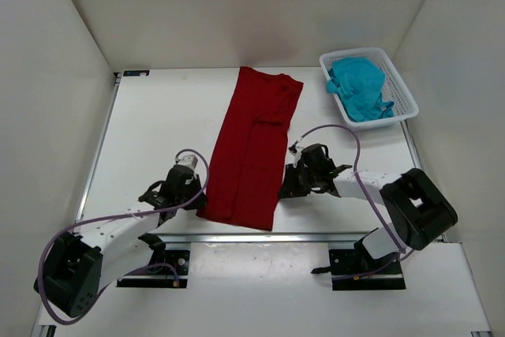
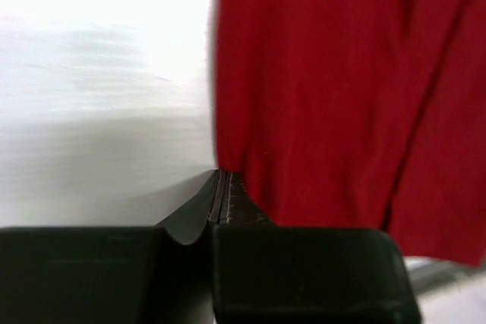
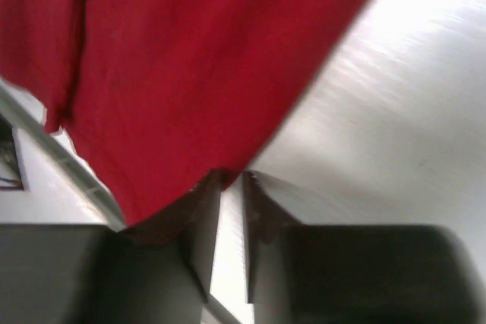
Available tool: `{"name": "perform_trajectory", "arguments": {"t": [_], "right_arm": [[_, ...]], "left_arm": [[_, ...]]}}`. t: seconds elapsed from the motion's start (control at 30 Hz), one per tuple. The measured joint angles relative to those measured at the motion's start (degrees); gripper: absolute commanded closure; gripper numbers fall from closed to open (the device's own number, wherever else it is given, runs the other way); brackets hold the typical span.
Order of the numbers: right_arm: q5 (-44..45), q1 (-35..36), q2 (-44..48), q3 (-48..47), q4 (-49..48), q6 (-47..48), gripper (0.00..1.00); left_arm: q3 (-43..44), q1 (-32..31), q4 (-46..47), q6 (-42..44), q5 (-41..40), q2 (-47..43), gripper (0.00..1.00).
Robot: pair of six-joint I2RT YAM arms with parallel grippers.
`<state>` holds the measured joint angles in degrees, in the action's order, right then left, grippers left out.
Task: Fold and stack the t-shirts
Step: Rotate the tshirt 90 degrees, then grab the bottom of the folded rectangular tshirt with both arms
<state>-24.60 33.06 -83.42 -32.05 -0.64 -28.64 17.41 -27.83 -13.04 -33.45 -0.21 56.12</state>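
Note:
The dark red t-shirt lies as a long folded strip down the middle of the table. My left gripper sits at its left edge near the front end. In the left wrist view the jaws are pressed together where the shirt's edge puckers to a point. My right gripper sits at the shirt's right edge. In the right wrist view it shows a narrow slit between the jaws, with red cloth drawn down into the tips. The teal t-shirt lies crumpled in the basket.
The white slotted basket stands at the back right of the table. A metal rail runs along the table's front edge just below the shirt's front end. White walls close in the table on three sides.

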Motion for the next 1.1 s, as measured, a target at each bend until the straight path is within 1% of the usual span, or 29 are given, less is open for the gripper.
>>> {"name": "perform_trajectory", "arguments": {"t": [0.07, 0.13, 0.17, 0.23, 0.27, 0.3, 0.33, 0.4, 0.43, 0.47, 0.5, 0.53, 0.57, 0.63, 0.7, 0.77, 0.87, 0.9, 0.97, 1.0, 1.03, 1.1], "right_arm": [[-0.9, -2.4, -1.2, 0.1, -0.2, -0.2, 0.99], [-0.8, -4.5, -1.2, 0.0, -0.2, 0.1, 1.0], [-0.8, -5.8, -1.2, 0.0, 0.0, 0.3, 1.0], [-0.8, -8.3, -0.9, 0.0, 0.4, 0.7, 1.0], [-0.6, -9.7, -0.5, 0.0, 0.9, 1.0, 0.97], [-0.4, -10.8, 0.0, 0.0, 1.4, 1.3, 0.87], [-0.2, -11.8, 0.7, 0.1, 2.0, 1.6, 0.73], [0.4, -12.9, 2.2, 0.2, 2.8, 1.8, 0.6], [0.6, -12.8, 3.4, 0.3, 3.1, 2.1, 0.56], [0.5, -12.4, 4.4, 0.6, 3.3, 2.1, 0.54], [0.5, -11.8, 5.7, 1.1, 3.6, 2.3, 0.55], [0.6, -11.2, 6.9, 1.7, 4.1, 2.3, 0.55], [0.6, -10.6, 8.4, 2.6, 4.8, 2.3, 0.57], [1.1, -9.2, 12.5, 5.3, 6.4, 2.2, 0.58], [1.5, -7.8, 16.9, 8.8, 8.1, 1.6, 0.61], [1.6, -5.7, 21.6, 12.3, 10.1, -0.1, 0.6], [2.4, -1.7, 27.8, 15.2, 12.3, -2.8, 0.61], [2.5, -0.8, 29.1, 15.8, 12.9, -3.7, 0.62], [2.5, 0.4, 30.3, 16.3, 13.6, -5.1, 0.68], [2.5, 0.7, 30.3, 16.4, 13.7, -5.7, 0.73], [2.5, 0.8, 30.1, 16.5, 13.8, -6.3, 0.75], [2.6, 1.4, 29.3, 16.5, 13.9, -7.3, 0.85]], "left_arm": [[0.0, -3.2, 0.9, -1.1, 0.7, 0.8, 0.97], [0.6, -5.8, 1.4, -2.0, 1.6, 2.1, 0.97], [1.0, -6.7, 1.4, -2.4, 2.2, 2.8, 0.94], [1.7, -8.3, 1.4, -2.9, 3.3, 3.9, 0.85], [2.1, -9.0, 1.4, -3.3, 4.0, 4.2, 0.75], [2.3, -9.3, 1.4, -3.4, 4.5, 4.2, 0.66], [2.4, -9.4, 1.5, -3.6, 5.2, 4.1, 0.6], [2.5, -9.3, 1.2, -3.9, 6.1, 3.5, 0.54], [2.5, -8.9, 0.9, -4.0, 6.5, 3.0, 0.49], [2.5, -8.3, 0.6, -3.8, 6.8, 2.5, 0.47], [2.4, -7.5, 0.2, -3.6, 7.0, 1.8, 0.42], [2.4, -6.8, -0.1, -3.3, 7.2, 1.1, 0.34], [2.2, -6.1, -0.3, -2.9, 7.4, 0.5, 0.32], [1.8, -5.8, -1.4, -2.4, 7.3, -0.1, 0.33], [1.7, -6.7, -2.4, -1.8, 7.4, -0.3, 0.37], [1.4, -7.6, -2.9, -1.3, 7.8, -0.7, 0.37], [0.7, -8.6, -2.8, -1.3, 8.8, -1.6, 0.38], [0.5, -8.8, -2.7, -1.4, 9.1, -1.8, 0.39], [-0.2, -9.3, -1.7, -1.7, 10.0, -1.9, 0.43], [-0.2, -9.5, -1.5, -1.9, 10.3, -1.9, 0.48], [-0.3, -9.8, -1.3, -2.1, 10.7, -1.6, 0.49], [-0.5, -10.9, -0.7, -2.5, 11.4, -0.8, 0.59]]}}
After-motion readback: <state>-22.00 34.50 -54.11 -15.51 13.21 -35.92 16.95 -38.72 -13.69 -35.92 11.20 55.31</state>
